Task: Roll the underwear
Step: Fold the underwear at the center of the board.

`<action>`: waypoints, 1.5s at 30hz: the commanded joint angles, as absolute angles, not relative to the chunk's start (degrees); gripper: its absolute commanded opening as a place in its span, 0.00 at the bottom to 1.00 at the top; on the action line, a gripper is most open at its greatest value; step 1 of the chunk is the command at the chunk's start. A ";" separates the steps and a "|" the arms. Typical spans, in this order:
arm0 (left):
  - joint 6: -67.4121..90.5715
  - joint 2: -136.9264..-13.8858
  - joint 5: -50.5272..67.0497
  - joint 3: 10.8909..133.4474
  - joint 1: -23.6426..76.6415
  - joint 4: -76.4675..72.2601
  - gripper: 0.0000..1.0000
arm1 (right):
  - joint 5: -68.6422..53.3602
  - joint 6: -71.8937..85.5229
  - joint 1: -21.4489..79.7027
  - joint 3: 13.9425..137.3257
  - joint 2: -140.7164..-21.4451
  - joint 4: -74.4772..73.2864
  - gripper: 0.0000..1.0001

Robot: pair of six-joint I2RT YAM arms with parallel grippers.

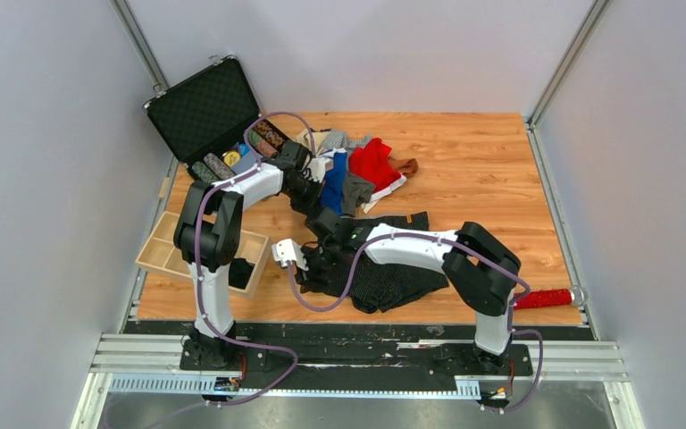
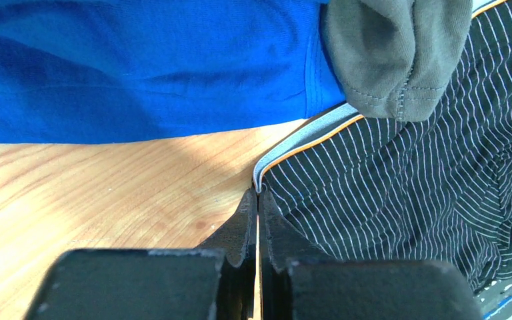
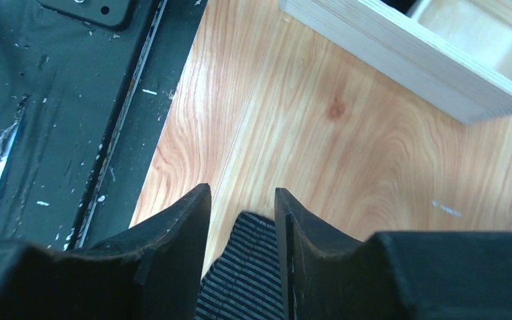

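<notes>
One black pinstriped underwear [image 1: 397, 284] lies spread on the counter [image 1: 491, 188] toward its near edge. One blue pair [image 1: 334, 183], one grey pair [image 1: 355, 190] and one red pair [image 1: 375, 161] lie heaped farther back, beside one open black case [image 1: 201, 107]. The left end effector [image 2: 258, 195] is clenched, tips at the corner of the pinstriped garment's grey waistband, while the right end effector [image 3: 242, 200] is released, jaws apart with a fold of striped cloth between them, near one wooden tray [image 3: 400, 63].
</notes>
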State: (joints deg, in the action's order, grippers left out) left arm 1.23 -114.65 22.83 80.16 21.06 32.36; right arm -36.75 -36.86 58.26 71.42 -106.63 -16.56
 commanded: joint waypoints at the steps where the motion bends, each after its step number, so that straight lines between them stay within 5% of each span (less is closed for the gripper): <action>1: 1.73 -112.98 22.14 80.94 20.89 31.98 0.00 | -38.27 -41.56 59.11 75.10 -110.72 -15.95 0.42; 26: 0.37 -111.93 20.65 79.74 20.91 31.99 0.00 | -34.38 -52.29 59.36 78.90 -116.78 -26.22 0.40; 29: 0.48 -111.95 20.72 79.85 20.91 32.12 0.00 | -34.50 -52.05 59.33 79.28 -117.06 -26.32 0.36; 38: 1.22 -110.86 22.03 80.79 20.50 34.02 0.00 | -34.79 -50.01 59.34 82.42 -115.91 -26.55 0.02; 45: 3.47 -105.96 24.45 82.61 19.22 37.86 0.00 | -40.05 -44.26 59.22 84.41 -109.16 -27.11 0.00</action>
